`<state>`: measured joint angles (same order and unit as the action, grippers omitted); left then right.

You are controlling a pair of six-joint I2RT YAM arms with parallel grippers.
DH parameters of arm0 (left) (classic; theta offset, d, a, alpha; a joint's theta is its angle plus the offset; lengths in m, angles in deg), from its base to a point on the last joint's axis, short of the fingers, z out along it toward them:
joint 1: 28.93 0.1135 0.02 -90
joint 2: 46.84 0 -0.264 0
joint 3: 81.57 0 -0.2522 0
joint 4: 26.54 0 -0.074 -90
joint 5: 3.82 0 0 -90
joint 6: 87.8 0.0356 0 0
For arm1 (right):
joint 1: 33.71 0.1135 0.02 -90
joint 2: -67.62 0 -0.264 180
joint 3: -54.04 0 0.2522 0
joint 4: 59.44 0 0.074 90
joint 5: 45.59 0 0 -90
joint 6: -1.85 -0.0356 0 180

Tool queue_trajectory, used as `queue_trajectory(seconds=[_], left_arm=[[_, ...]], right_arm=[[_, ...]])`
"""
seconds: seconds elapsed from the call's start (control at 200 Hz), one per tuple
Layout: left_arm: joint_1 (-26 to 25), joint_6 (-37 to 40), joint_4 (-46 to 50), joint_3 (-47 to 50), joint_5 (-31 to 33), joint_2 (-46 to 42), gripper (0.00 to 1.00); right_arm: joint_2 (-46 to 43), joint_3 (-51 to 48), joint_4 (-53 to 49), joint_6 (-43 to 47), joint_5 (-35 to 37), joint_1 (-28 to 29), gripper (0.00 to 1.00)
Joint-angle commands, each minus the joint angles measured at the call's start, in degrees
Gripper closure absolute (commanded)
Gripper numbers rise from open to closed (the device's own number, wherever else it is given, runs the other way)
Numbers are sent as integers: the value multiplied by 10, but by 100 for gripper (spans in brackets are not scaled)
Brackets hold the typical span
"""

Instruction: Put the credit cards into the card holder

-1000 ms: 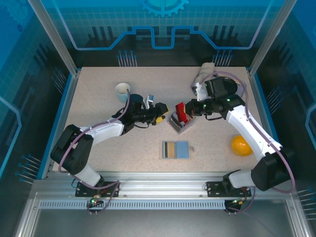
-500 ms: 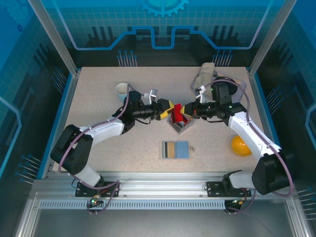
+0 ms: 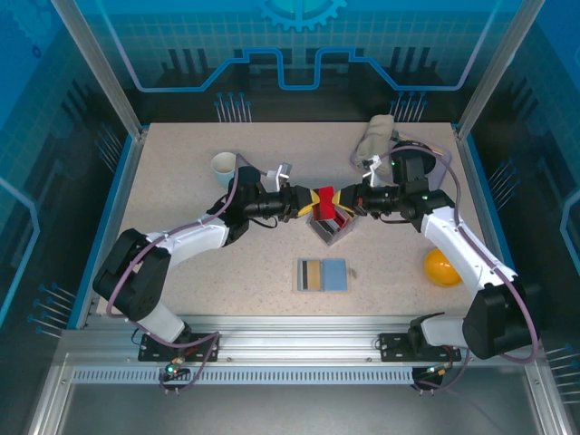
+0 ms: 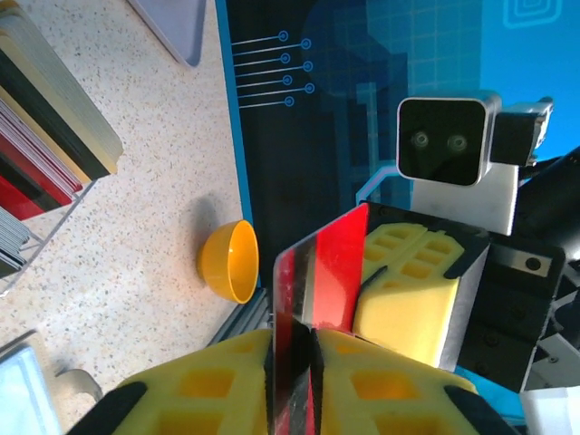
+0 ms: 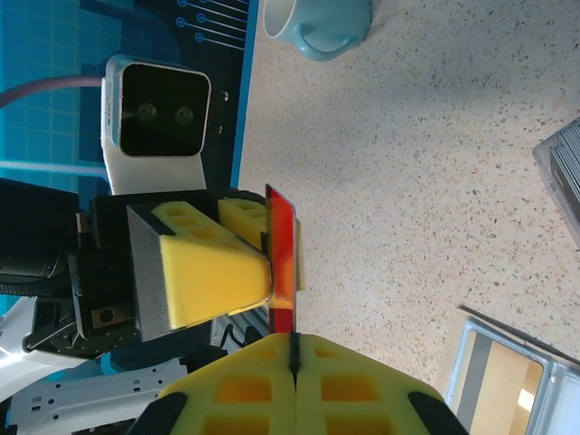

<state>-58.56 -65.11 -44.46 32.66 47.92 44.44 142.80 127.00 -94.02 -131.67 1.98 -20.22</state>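
the left gripper (image 3: 311,198) and the right gripper (image 3: 343,198) are meeting tip to tip over the middle of the table (image 3: 181,272). both are gripping the same red credit card (image 3: 326,196), which is hanging in the air between them.

in the left wrist view, the left gripper's yellow fingers (image 4: 208,390) are pressing together on the lower edge of the card (image 4: 331,272). one yellow pad (image 4: 408,299) of the right gripper is lying against its far face.

in the right wrist view, the right gripper (image 5: 294,349) is pinching the card's (image 5: 283,258) near edge with its jaws closed down to a thin line. the left gripper's pads (image 5: 213,272) are clamping the opposite end.

in the top view, the held card is sitting over the far end of a small clear plastic box. the box is carrying the remaining credit cards (image 4: 45,136), which are standing on edge in red, dark and tan.

the card holder (image 3: 323,275) is lying open and flat on the table, nearer the arm bases than the box and apart from it. it is showing a tan panel beside a pale blue-grey one, and neither gripper is touching it.

an orange bowl (image 3: 442,267) is resting near the right arm. a pale mug (image 3: 224,168) is standing to the far left. a beige cloth (image 3: 373,136) is lying at the far edge.
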Motion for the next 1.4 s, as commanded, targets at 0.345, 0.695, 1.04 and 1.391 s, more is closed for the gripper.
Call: queue_trajectory(seconds=[0.345, 0.695, 1.04, 1.391], left_arm=[[-3, 37, 72, 4, 16, -31, 100], [-54, 136, 204, 101, 102, -42, 100], [-98, 129, 157, 142, 149, -8, 100], [-116, 129, 106, 144, 145, 41, 100]], right_arm=[[-9, -33, -70, 36, 58, -14, 80], [3, -145, -162, 113, 282, 75, 42], [79, -155, -148, 113, 346, 133, 42], [108, -162, -129, 118, 337, 132, 61]])
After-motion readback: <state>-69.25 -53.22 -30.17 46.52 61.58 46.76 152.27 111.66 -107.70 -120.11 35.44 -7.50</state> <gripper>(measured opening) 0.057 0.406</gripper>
